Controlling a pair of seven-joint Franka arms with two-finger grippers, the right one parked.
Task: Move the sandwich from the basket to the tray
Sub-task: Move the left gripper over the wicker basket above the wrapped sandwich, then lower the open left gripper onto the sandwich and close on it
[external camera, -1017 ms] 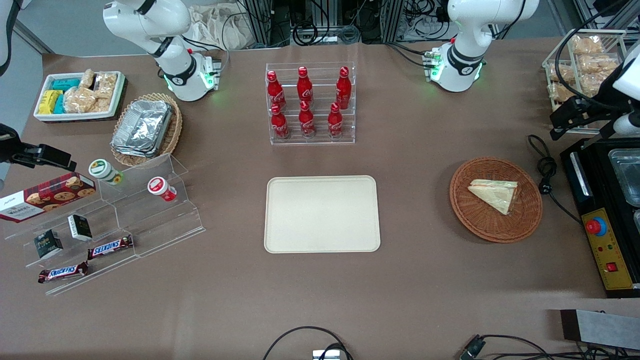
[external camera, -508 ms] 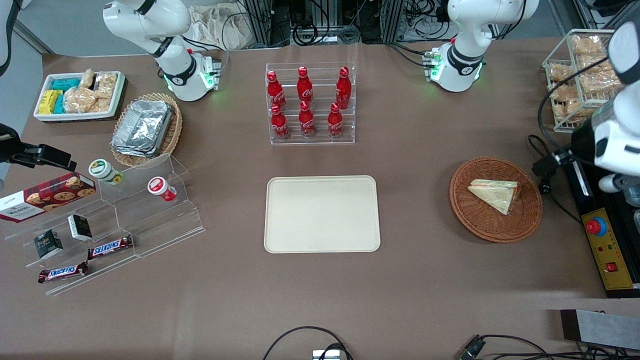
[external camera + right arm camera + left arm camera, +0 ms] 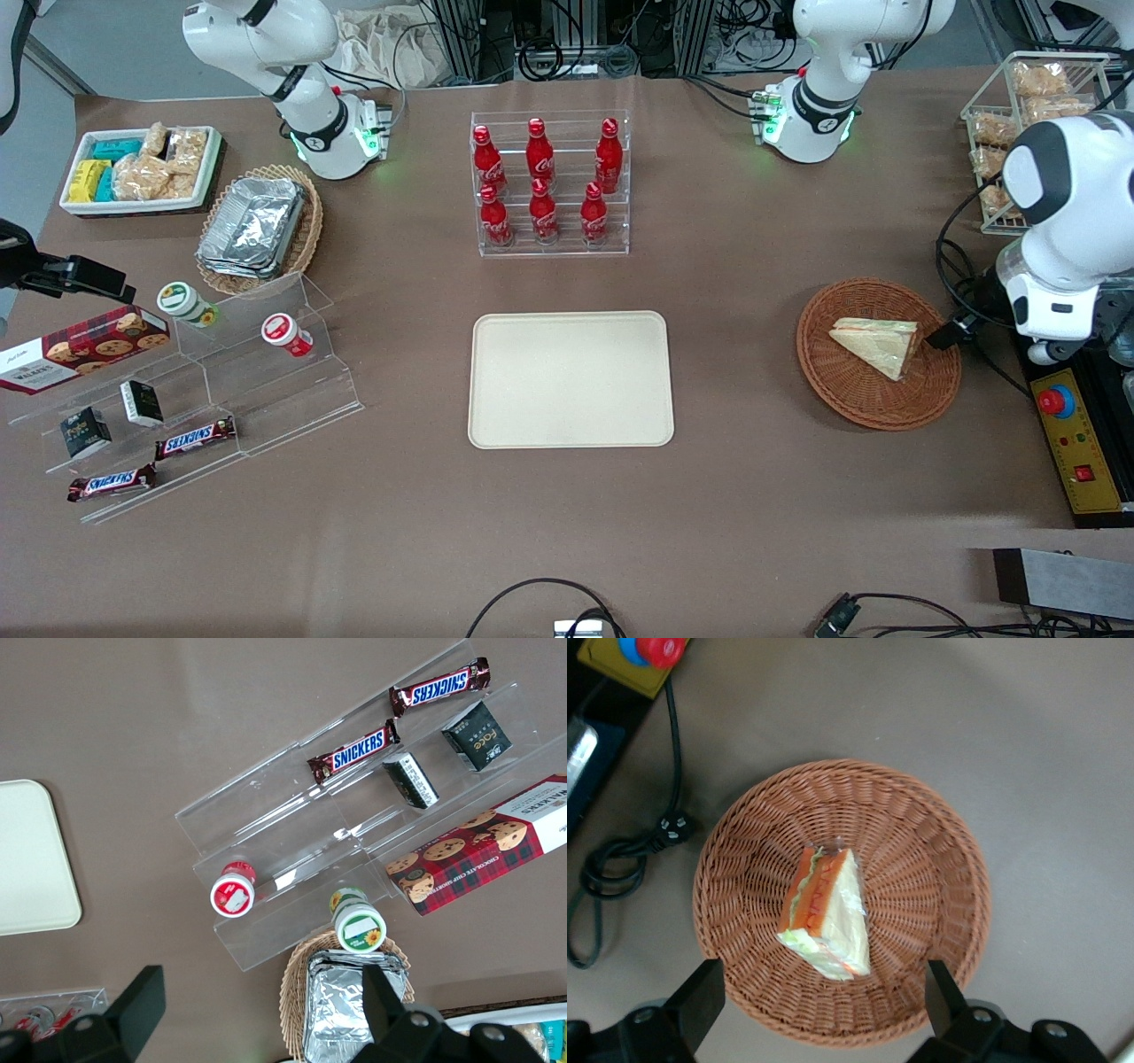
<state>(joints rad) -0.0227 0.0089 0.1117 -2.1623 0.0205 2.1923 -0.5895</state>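
Note:
The sandwich (image 3: 877, 344), a wrapped white-bread wedge with orange and green filling edges (image 3: 828, 912), lies in the round reddish-brown wicker basket (image 3: 850, 390) toward the working arm's end of the table. My left gripper (image 3: 946, 332) hangs above the basket's rim (image 3: 921, 842), on the side toward the working arm's end. It is open (image 3: 819, 997), its fingers spread wide, with nothing between them. The sandwich lies clear of both fingertips. The cream tray (image 3: 570, 379) sits bare at mid-table.
A coiled black cable (image 3: 966, 301) and a black machine with a red button (image 3: 1054, 403) lie beside the basket. A rack of red bottles (image 3: 549, 186) stands farther from the camera than the tray. A wire rack of snacks (image 3: 1001, 133) stands at the working arm's end.
The left arm has swung in from the table's edge toward the basket, bringing the gripper over the basket's rim. The sandwich, basket and tray have not moved.

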